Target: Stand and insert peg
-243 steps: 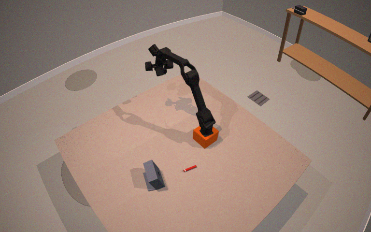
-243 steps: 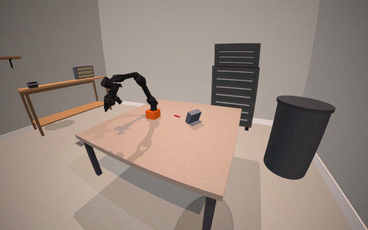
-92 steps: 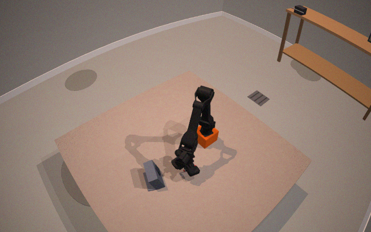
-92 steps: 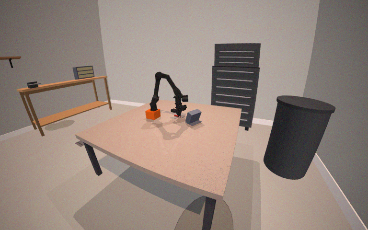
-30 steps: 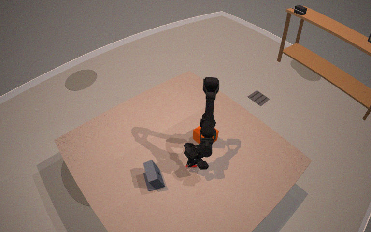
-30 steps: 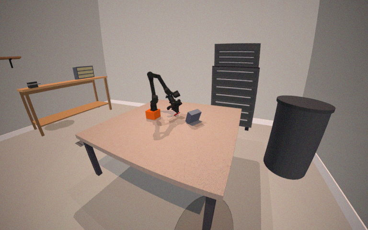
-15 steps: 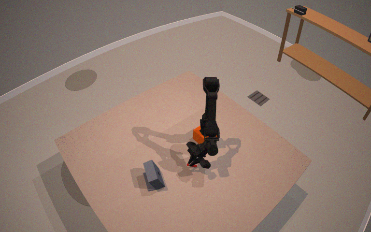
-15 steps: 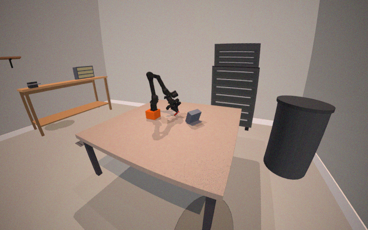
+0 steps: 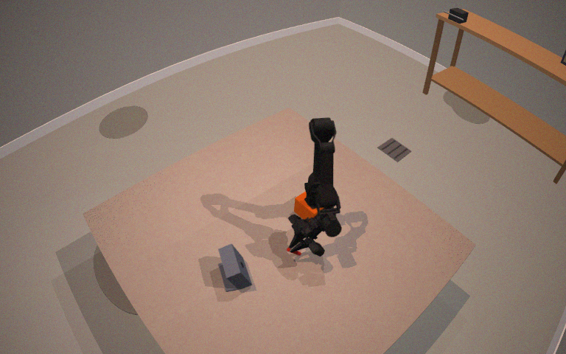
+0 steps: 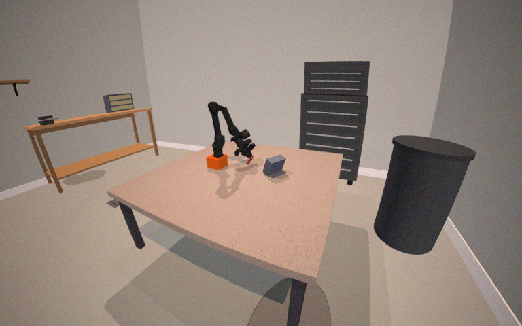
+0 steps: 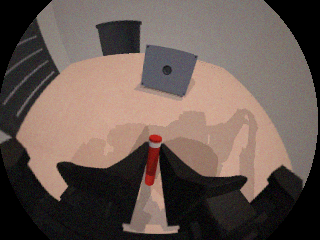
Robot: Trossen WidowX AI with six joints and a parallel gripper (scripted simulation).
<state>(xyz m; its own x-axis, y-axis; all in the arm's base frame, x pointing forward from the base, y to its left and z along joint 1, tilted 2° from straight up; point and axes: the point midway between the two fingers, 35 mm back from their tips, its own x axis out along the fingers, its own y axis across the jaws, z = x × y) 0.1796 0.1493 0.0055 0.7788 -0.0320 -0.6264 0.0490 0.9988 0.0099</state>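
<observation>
My gripper [image 9: 290,250] [image 10: 251,157] [image 11: 154,146] is shut on the red peg [image 9: 297,253] [image 10: 249,161] [image 11: 151,167], near its white-banded end. The peg is tilted, banded end up and towards the panel, plain end down and back towards the arm. The views do not show clearly whether the plain end touches the table. The blue-grey sloped panel [image 9: 231,262] [image 10: 274,165] [image 11: 155,75] stands apart, in front of the gripper. Its face has one dark hole [image 9: 242,264] [image 11: 167,70], which is empty.
The arm's orange base block [image 9: 304,207] [image 10: 217,161] stands behind the gripper on the pinkish table [image 9: 334,308] [image 10: 246,207] [image 11: 75,100]. Shadows of the arm fall around the peg. A dark bin [image 10: 423,192] [image 11: 120,39], a drawer cabinet [image 10: 334,107] and a wooden shelf [image 9: 500,104] stand off the table.
</observation>
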